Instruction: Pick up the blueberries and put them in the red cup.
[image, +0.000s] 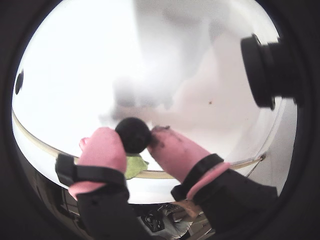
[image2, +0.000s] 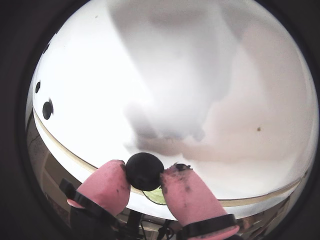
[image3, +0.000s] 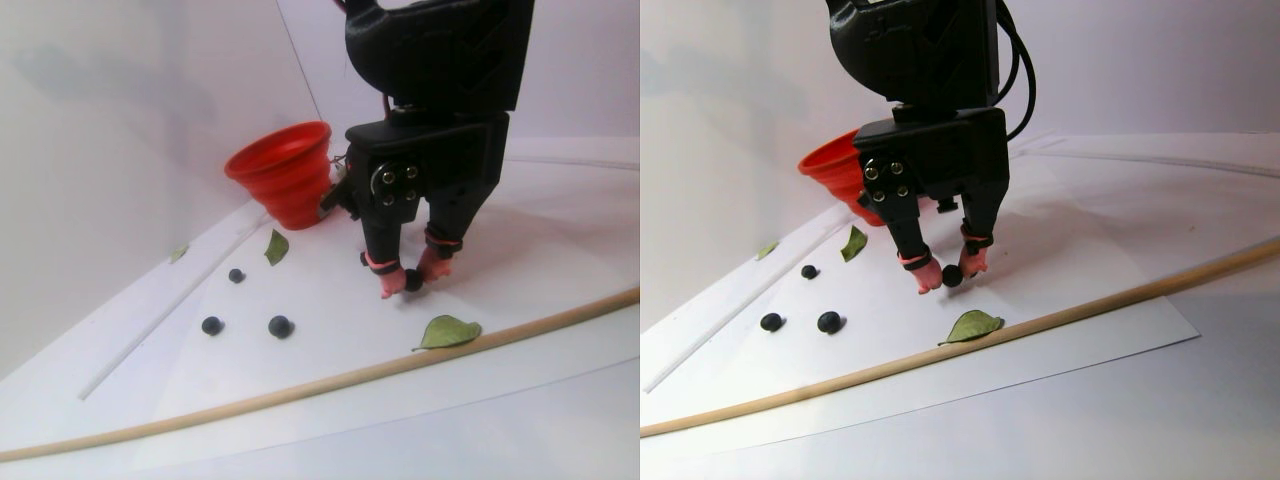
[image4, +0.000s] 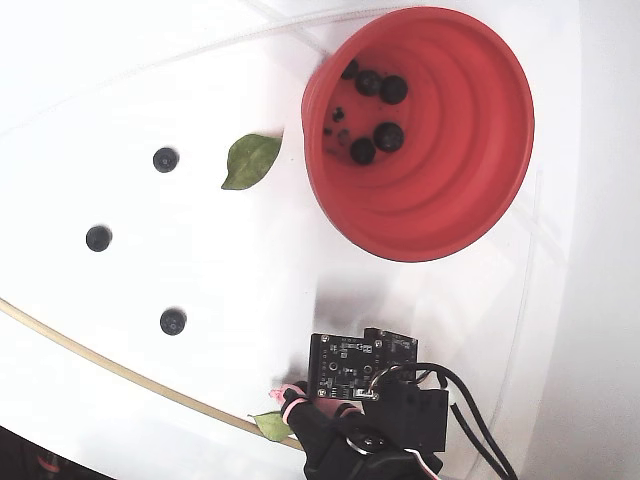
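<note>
We have one blueberry (image: 133, 134) pinched between the pink fingertips (image: 102, 148), jaws clamped on it at about its widest part, both pads touching in both wrist views. In the stereo pair view the gripper (image3: 408, 281) sits low over the white sheet (image3: 330, 350), berry just above or on the surface, can't tell which. The red cup (image4: 430, 130) stands well apart from the gripper, tilted with its mouth open to the fixed view; we count about five berries already inside it (image4: 388, 136). Three loose berries (image4: 172, 321) lie on the sheet, away from the cup. Green leaves lie around: one (image4: 249, 160) beside the cup, one (image3: 448, 332) near the gripper by the wooden strip (image3: 300, 392). For this step we should lift straight up first, keep the squeeze steady (the berry is round and could squirt out sideways), clear the cup's rim with margin, and release only once the berry is over the stepped interior, not the rim.
</note>
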